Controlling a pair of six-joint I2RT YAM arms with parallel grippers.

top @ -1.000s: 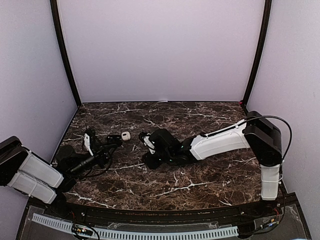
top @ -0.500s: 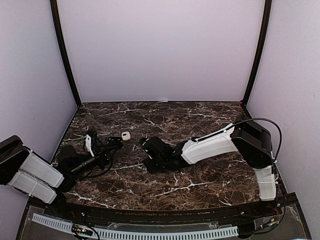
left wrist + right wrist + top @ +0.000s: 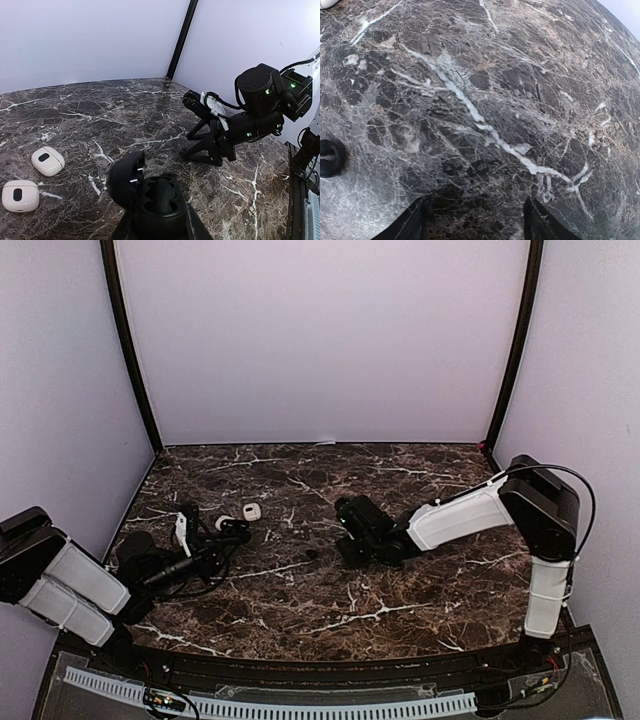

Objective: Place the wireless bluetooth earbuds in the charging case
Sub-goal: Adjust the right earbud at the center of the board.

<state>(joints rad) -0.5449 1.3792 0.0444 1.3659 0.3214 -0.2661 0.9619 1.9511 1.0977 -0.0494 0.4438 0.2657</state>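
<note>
Across the dark marble desk (image 3: 400,590), between lilac walls (image 3: 320,340), the left claw (image 3: 155,222) clamps the open charging case (image 3: 160,200). The right claw (image 3: 477,220), spread empty, has retreated rightward, baring a black earbud (image 3: 312,558) on the desk.

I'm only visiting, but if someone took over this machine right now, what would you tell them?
Left gripper: shut on the black charging case, lid open.
Right gripper: open, empty, low over the table.
Two closed white cases lie on the table.
Done: case open and held.
Left: seat the earbuds. None is clearly visible; the small dark object near the right gripper might be one.
</note>
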